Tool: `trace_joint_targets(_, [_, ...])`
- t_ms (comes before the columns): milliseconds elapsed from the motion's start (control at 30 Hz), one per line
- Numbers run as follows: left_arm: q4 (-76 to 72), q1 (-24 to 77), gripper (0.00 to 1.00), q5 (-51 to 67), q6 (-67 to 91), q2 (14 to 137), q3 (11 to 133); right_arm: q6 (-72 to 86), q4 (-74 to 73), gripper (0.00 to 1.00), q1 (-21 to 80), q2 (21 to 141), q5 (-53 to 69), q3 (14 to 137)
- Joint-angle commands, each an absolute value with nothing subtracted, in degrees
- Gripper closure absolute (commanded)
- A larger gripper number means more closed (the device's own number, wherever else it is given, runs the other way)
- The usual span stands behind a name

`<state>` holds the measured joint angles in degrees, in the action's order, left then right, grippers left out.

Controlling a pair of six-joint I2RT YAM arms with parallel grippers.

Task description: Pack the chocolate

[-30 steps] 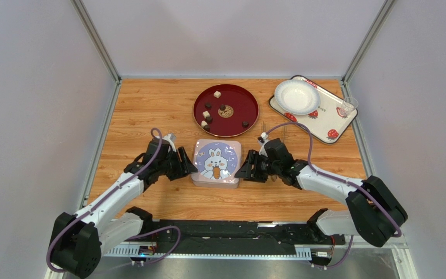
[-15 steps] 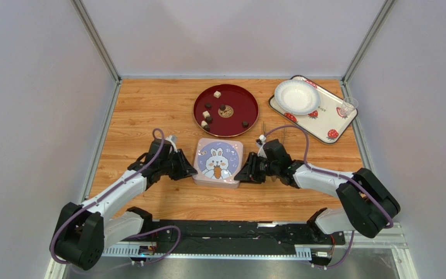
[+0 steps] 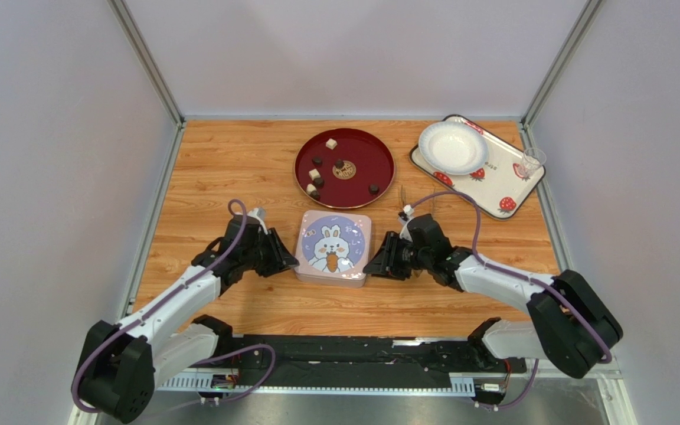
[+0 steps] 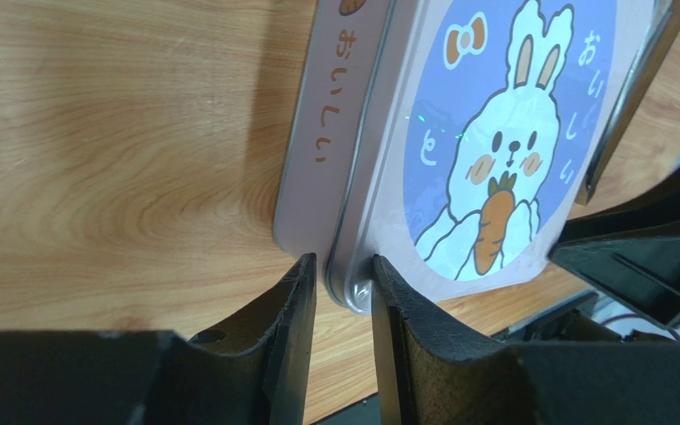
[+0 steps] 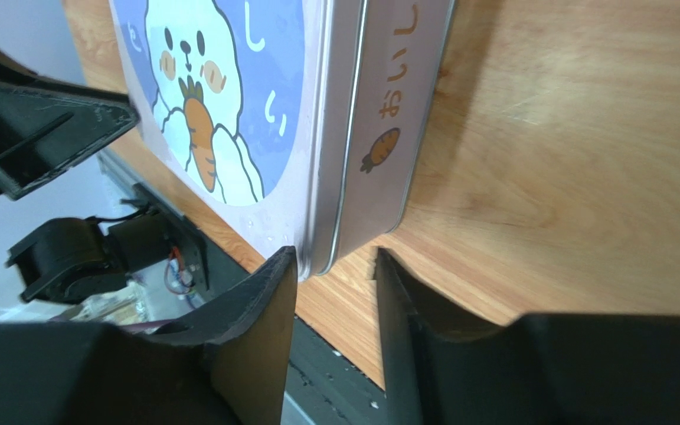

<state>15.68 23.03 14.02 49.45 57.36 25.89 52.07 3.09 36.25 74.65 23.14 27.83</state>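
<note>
Seven or so chocolate pieces (image 3: 338, 164), mostly dark brown with a few cream-white, lie scattered on the red plate (image 3: 363, 149) at the far middle of the table (image 3: 219, 168); none is packed yet. Just in front of the plate sits the rabbit tin (image 3: 332, 248) with its lid on, presumably the container meant for them. The left gripper (image 4: 342, 276) is opening at the tin's near left corner, one finger beside the side wall and the other over the lid's rim. The right gripper (image 5: 336, 266) is opening at the near right corner in the same way, though its contact is harder to confirm. Working from both sides suggests the lid is to be lifted level, without jamming. A strawberry tray (image 3: 505, 189) carrying a white paper plate (image 3: 452, 146) stands well apart at far right, not yet in use.
</note>
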Motion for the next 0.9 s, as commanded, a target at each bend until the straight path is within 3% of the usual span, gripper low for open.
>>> trace_joint_targets(0, [25.13,22.42,0.53,4.67,47.47,51.79,31.01,43.27,-10.27,0.54,34.47,66.82,12.15,34.53])
trace_joint_targets(133, [31.97,18.47,0.42,0.71,42.99,49.13,41.53,38.34,-16.95,0.39,28.75,62.15,7.57,39.45])
trace_joint_targets(333, [42.78,16.26,0.16,-10.97,32.53,46.06,57.81,30.6,-31.43,0.13,18.47,54.95,-3.94,47.89])
trace_joint_targets(367, [43.76,16.26,0.09,-14.29,30.08,45.27,59.22,28.85,-32.77,0.11,16.72,53.8,-5.52,48.68])
trace_joint_targets(467, [47.01,16.26,0.01,-19.66,24.64,42.37,64.41,26.03,-37.07,0.05,14.25,48.37,-11.15,51.23])
trace_joint_targets(600, [50.62,16.26,0.01,-24.78,18.73,37.29,70.82,22.43,-40.95,0.0,13.18,40.88,-21.59,54.13])
trace_joint_targets(867, [50.99,16.26,0.01,-31.99,11.97,25.94,78.13,15.47,-45.09,0.0,13.27,29.37,-29.53,63.09])
